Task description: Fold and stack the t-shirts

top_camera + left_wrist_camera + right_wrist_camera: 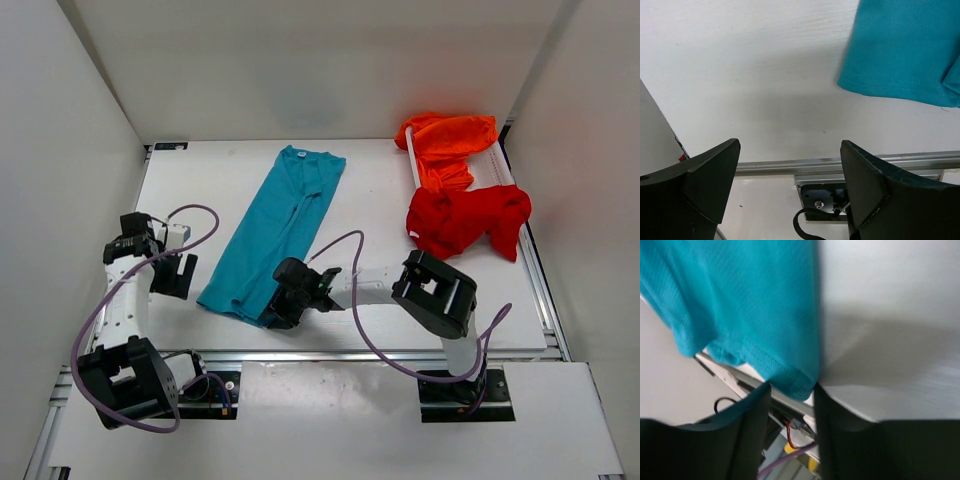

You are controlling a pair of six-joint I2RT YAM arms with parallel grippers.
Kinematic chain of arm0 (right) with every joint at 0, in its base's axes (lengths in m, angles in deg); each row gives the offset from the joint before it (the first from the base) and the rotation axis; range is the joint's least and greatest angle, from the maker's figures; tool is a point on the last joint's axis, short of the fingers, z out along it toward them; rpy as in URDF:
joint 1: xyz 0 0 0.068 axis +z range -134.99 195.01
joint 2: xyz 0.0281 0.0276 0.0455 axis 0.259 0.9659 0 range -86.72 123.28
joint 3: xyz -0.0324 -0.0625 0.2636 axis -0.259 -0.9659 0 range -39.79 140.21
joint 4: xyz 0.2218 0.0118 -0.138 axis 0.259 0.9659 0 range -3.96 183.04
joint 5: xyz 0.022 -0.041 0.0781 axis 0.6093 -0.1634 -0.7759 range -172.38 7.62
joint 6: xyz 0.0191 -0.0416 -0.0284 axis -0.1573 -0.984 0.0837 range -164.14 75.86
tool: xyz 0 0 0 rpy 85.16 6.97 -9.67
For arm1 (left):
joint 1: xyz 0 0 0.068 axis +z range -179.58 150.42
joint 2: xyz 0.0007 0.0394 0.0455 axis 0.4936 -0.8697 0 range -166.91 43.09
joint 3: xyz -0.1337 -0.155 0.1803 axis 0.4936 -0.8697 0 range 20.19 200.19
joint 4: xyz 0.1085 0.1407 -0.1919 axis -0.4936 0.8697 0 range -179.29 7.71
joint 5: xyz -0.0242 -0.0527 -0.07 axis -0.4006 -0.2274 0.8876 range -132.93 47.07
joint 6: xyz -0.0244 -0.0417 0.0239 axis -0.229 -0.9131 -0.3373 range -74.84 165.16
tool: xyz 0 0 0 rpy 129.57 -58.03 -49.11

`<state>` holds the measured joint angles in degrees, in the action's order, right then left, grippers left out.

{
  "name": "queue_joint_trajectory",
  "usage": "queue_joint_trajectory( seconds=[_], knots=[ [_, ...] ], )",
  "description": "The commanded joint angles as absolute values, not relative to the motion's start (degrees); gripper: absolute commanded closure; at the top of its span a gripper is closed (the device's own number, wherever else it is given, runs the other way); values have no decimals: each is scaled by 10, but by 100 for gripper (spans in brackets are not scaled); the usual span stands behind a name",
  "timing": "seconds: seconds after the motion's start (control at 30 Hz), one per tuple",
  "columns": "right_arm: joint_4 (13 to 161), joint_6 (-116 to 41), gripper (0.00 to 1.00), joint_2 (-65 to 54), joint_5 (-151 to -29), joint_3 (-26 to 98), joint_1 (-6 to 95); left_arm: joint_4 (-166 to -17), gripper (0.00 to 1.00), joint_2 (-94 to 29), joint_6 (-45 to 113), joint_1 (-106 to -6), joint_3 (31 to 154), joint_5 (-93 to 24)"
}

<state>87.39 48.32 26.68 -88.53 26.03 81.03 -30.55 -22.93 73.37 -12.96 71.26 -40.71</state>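
The right claw [792,390] is found narrowed onto the near hem corner of the teal-blue t-shirt [278,230], which is laid lengthwise on the counter [375,205]. The left claw [790,150] is held wide, near that hem but apart from it. The red t-shirt [465,220] and orange t-shirt [445,140] are bunched together at the far right.

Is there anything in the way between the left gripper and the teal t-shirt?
Nothing visible. Only bare table lies between the open left gripper and the near corner of the teal t-shirt.
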Motion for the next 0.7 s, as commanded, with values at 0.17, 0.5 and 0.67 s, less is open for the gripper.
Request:
queue_joint_trajectory(
  seconds=[0.17, 0.5, 0.67],
  knots=[
    [866, 507, 100, 264, -875, 182, 793, -297, 8, -207, 755, -131, 736, -402],
    [890, 343, 100, 76, -848, -21, 769, -323, 7, -169, 721, -374, 704, -518],
    [946, 152, 53, -19, -808, -46, 754, -323, 7, -213, 742, -557, 773, -535]
  ],
)
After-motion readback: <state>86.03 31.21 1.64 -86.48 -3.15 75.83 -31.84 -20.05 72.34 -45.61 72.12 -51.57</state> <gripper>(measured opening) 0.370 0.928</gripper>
